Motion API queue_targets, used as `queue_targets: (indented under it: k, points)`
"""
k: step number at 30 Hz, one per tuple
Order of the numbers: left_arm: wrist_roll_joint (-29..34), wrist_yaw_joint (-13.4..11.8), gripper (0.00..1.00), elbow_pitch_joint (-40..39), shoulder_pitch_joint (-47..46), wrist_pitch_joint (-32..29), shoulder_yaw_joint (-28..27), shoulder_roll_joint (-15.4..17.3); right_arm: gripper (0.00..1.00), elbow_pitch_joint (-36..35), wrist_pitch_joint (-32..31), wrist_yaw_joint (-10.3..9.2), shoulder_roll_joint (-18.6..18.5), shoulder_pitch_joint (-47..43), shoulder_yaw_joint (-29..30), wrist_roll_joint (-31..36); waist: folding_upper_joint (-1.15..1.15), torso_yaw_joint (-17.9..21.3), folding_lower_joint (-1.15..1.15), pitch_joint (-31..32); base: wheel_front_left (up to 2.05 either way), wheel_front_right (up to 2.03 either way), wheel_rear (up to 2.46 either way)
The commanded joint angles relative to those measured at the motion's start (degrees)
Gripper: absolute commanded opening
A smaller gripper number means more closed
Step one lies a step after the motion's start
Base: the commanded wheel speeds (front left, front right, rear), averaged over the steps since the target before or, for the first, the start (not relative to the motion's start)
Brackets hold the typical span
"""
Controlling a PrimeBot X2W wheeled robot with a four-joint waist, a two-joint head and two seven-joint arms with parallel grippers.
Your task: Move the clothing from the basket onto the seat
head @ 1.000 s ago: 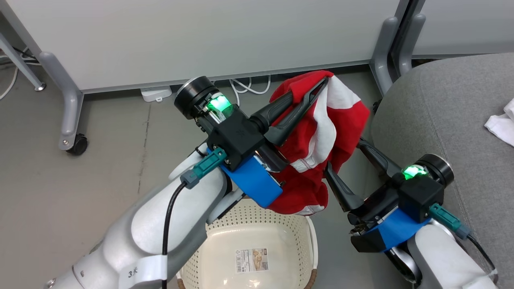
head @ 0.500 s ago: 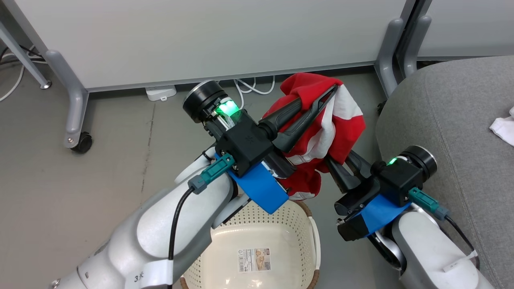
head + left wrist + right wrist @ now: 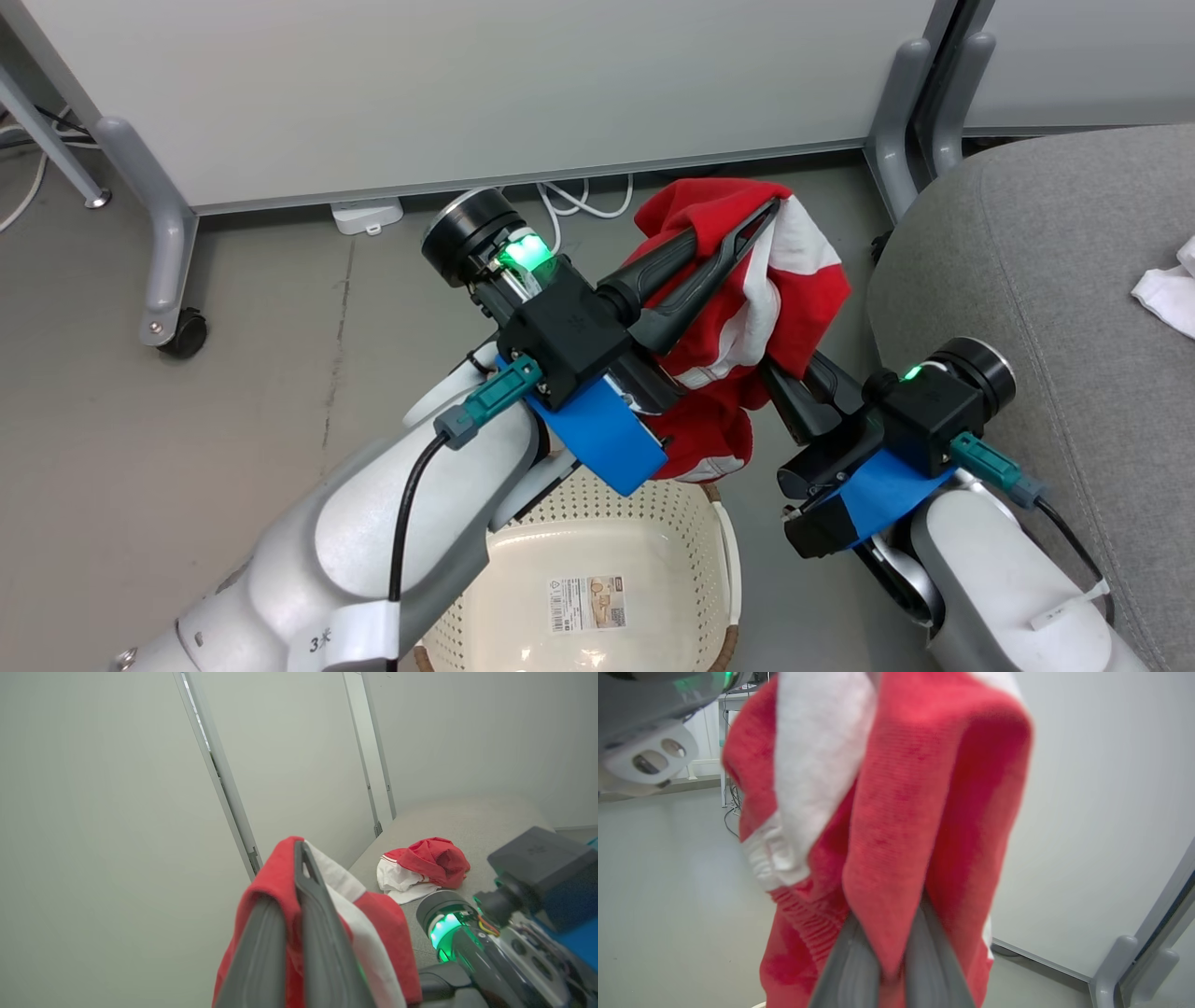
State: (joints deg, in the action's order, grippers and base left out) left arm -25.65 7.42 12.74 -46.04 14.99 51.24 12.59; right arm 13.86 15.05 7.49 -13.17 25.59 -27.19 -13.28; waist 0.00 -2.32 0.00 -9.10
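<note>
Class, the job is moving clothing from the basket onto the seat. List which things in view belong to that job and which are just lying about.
Job in hand: held red-and-white garment, second garment, basket, seat, left tool, right tool.

Lying about: white power strip, cables, partition panel, caster wheel.

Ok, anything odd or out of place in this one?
Nothing spilled or damaged. The only unusual thing: left tool and right tool are both shut on one garment, bunched above the basket. A second garment lies crumpled on the seat.
</note>
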Motion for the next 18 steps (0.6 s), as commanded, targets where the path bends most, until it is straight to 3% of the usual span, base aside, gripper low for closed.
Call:
queue_targets:
  k: [1, 8, 9, 10, 18]
  points:
    - [0.00, 0.08, 0.00, 0.14, -0.27, 0.29, 0.19, 0.29, 0.00, 0.11, 0.20, 0.01, 0.15, 0.30, 0.21, -0.28, 0.00, 0.03, 0.00, -0.02, 0.00, 0.00, 0.00]
    - [-0.16, 0.08, 0.00, 0.43, 0.01, 0.29, -0.06, 0.30, 0.00, -0.03, 0.19, 0.01, 0.28, 0.06, 0.63, -0.07, 0.00, 0.15, 0.00, -0.23, 0.00, 0.00, 0.00]
    - [-0.33, 0.08, 0.39, 0.62, 0.23, 0.29, -0.42, 0.20, 0.00, -0.11, 0.19, 0.01, 0.29, 0.07, 0.74, -0.02, 0.00, 0.15, 0.00, -0.29, 0.00, 0.00, 0.00]
    - [-0.49, 0.08, 1.00, 0.90, 0.37, 0.29, -0.42, 0.15, 0.00, -0.17, 0.19, 0.01, 0.29, 0.08, 0.83, 0.01, 0.00, 0.14, 0.00, -0.33, 0.00, 0.00, 0.00]
    - [-0.46, 0.08, 1.00, 1.98, 0.72, 0.28, -0.52, 0.07, 0.00, -0.91, 0.20, 0.01, 0.29, 0.11, 2.18, 0.39, 0.00, 0.08, 0.00, -0.85, 0.00, 0.00, 0.00]
